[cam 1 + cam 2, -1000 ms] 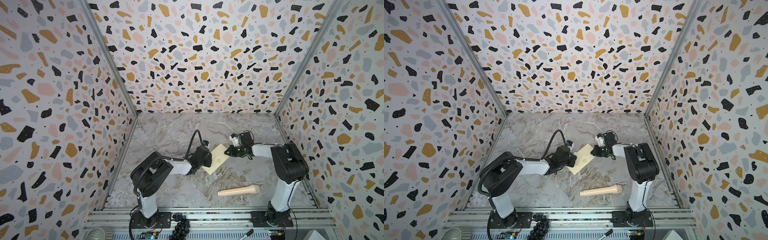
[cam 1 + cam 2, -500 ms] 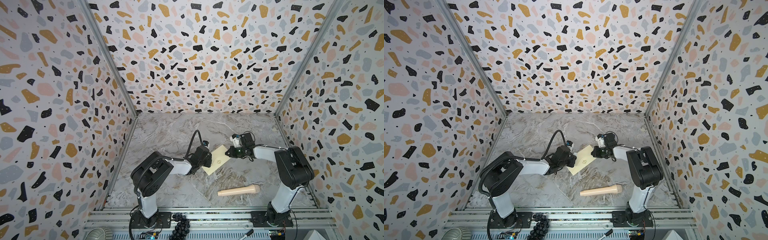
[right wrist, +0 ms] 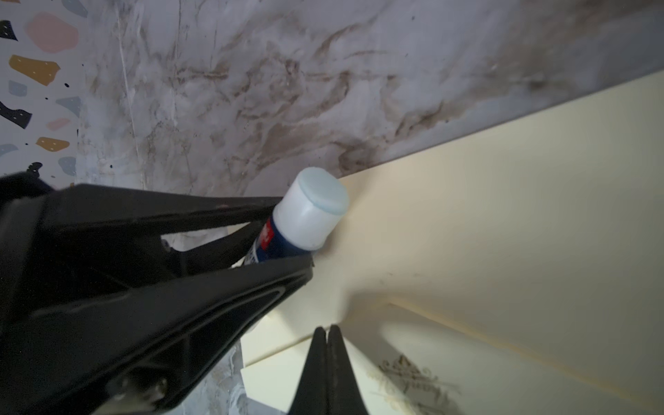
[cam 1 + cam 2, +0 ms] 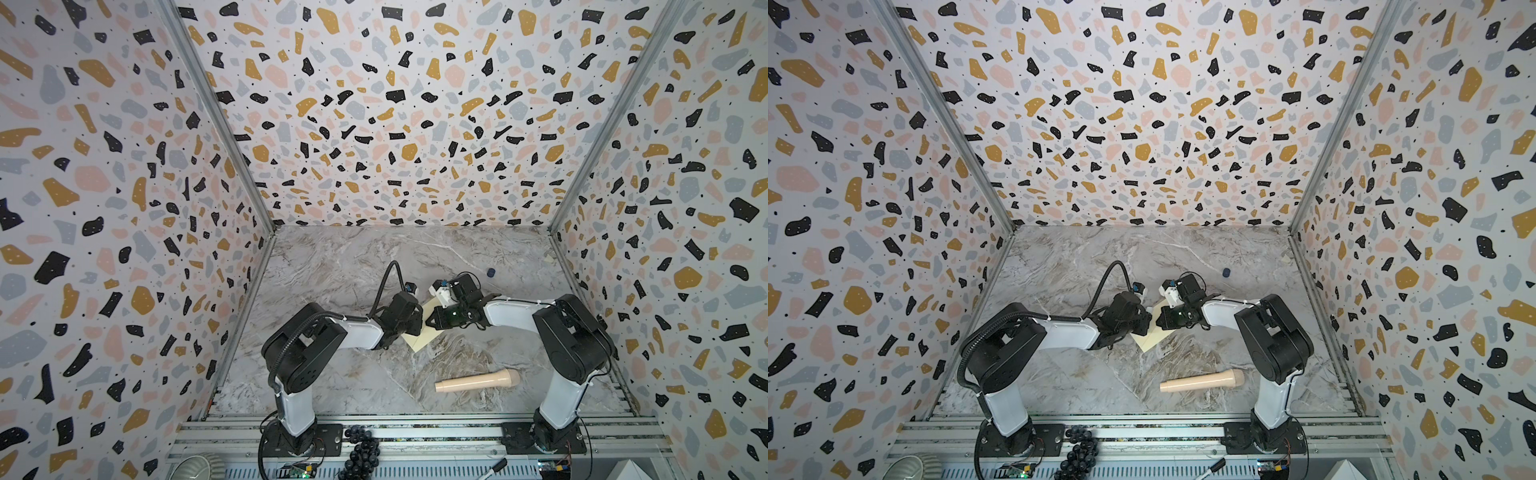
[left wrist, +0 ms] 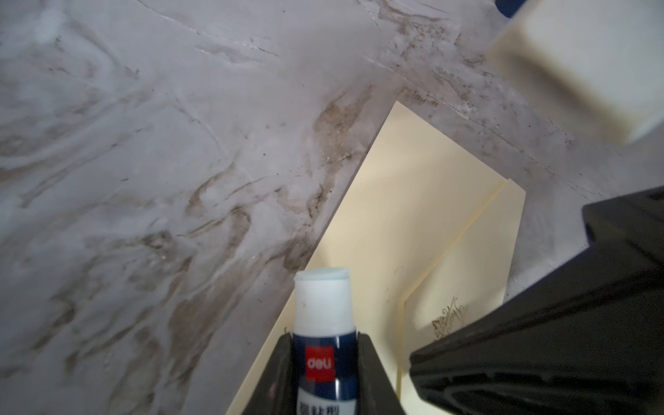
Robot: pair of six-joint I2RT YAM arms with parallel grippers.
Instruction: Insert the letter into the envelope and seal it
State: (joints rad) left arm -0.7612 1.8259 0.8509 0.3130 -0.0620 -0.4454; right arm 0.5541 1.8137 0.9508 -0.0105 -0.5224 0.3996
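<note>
The envelope lies flat on the marbled worktop at the centre of both top views, mostly covered by the two arms, which meet over it. The left end effector is clamped on a glue stick with a blue body and an uncapped white top. In the left wrist view the stick rises from the bottom centre, and its top sits over the envelope near the long left edge; whether it touches the paper cannot be told.

The right end effector has its fingers pressed together, with the tips at the bottom centre of the right wrist view. They rest on the envelope beside a paper edge, and a gold emblem is printed just to their right.

A beige club-shaped object lies on the worktop lower right of centre, well apart from the envelope. A small dark blue object sits farther back, right of centre.
</note>
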